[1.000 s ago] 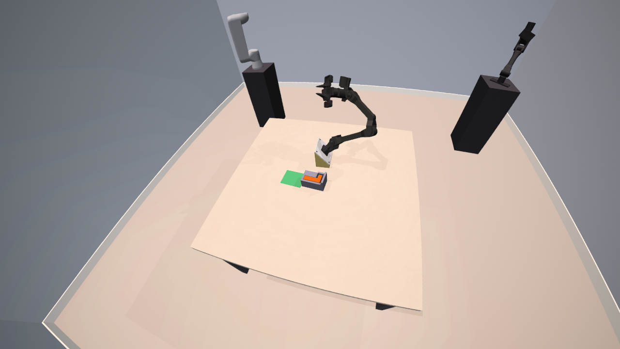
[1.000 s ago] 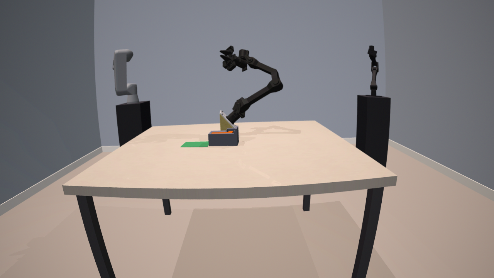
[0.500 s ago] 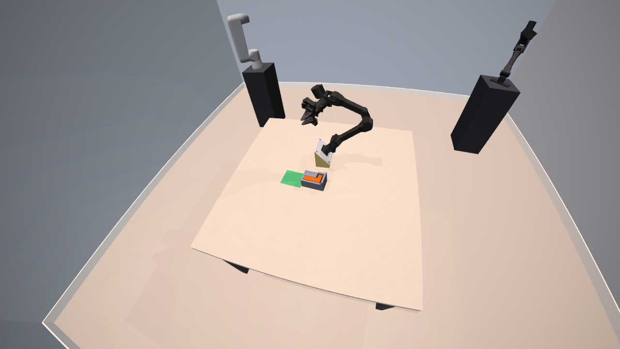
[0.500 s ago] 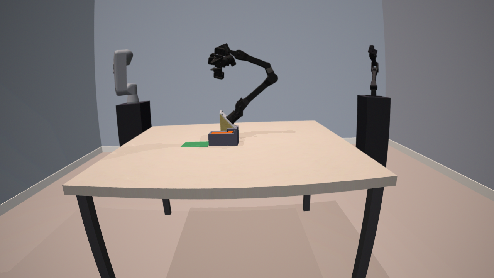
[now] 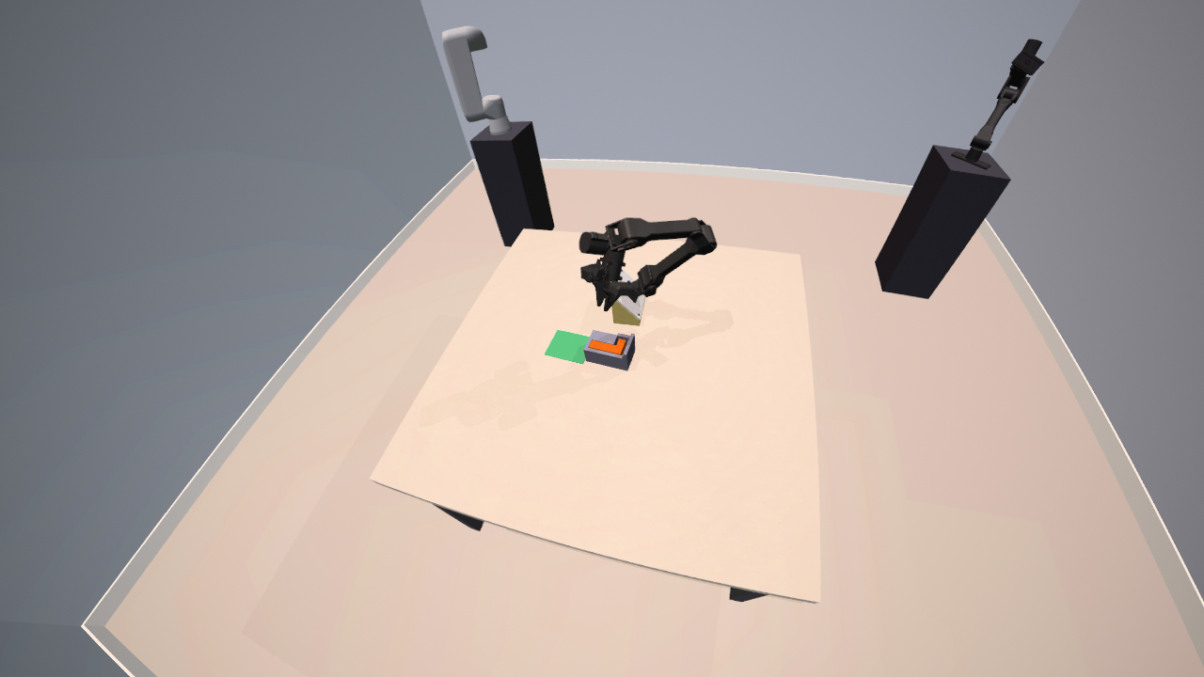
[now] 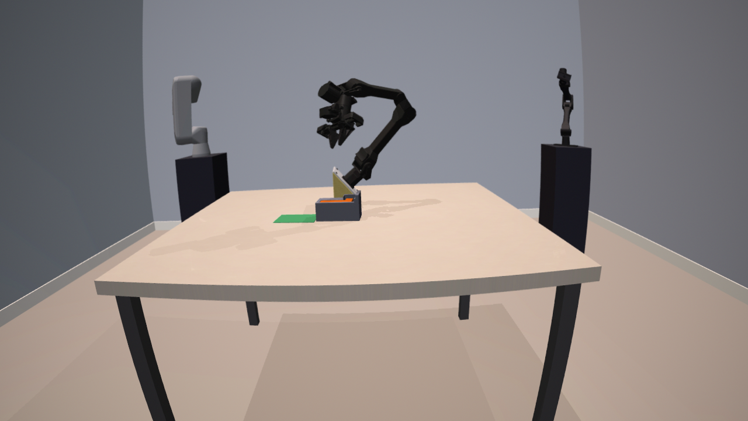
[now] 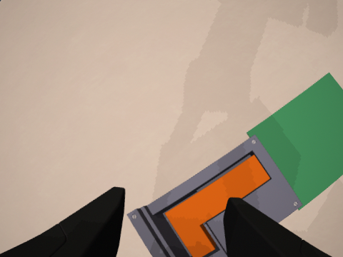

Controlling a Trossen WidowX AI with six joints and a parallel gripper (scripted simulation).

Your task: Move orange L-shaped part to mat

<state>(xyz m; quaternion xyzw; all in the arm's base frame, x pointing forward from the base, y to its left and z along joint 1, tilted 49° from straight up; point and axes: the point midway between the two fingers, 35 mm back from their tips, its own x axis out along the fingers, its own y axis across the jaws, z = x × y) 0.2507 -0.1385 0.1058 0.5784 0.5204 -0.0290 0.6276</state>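
Note:
The orange L-shaped part lies level in the pocket of the grey tray. Its plain end points toward the green mat, and its L-shaped end is beside the tray's raised end wall. My gripper is partly open and empty, fingers pointing down, well above the table. In the wrist view the right finger covers some of the tray beside the L's inner corner, and the frame's lower edge cuts off the tray.
The arm's slanted base mount stands just behind the tray. The mat lies against the tray's left side in the top and exterior views. A white arm and another black arm stand on pedestals beyond the table.

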